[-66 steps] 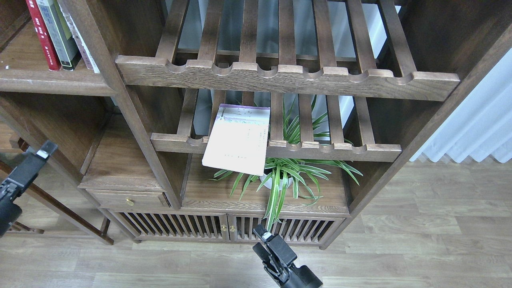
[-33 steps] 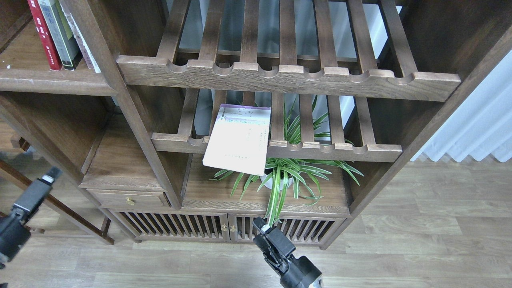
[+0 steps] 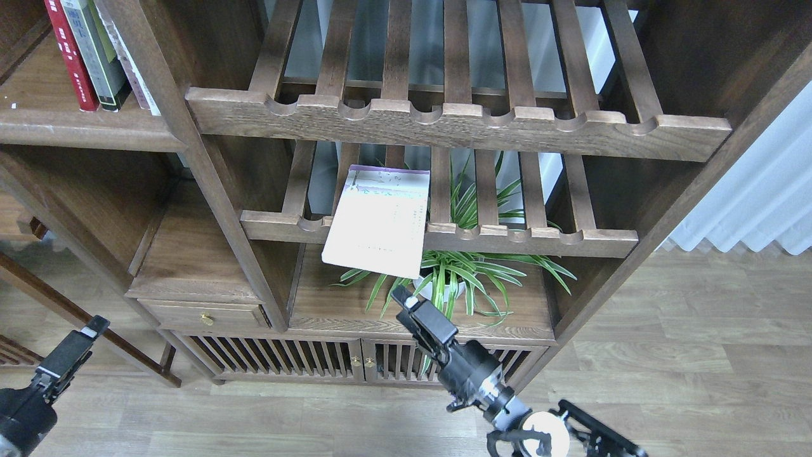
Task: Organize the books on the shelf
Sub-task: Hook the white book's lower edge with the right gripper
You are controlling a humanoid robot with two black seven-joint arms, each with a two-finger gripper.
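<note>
Three books [image 3: 95, 54] are seen upright on the shelf [image 3: 76, 130], a pale book [image 3: 379, 222] lies on a slatted rack [image 3: 526, 240], and neither left gripper [image 3: 89, 330] nor right gripper [image 3: 406, 301] finger spacing can be told.

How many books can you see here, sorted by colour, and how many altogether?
Red book, upright on the shelf: 1
Green-and-grey book, upright beside it: 1
Pale book with a pinkish spine, next along, partly hidden by the post: 1
Pale lavender-white book, flat on the slatted rack: 1
Total: 4 books
</note>
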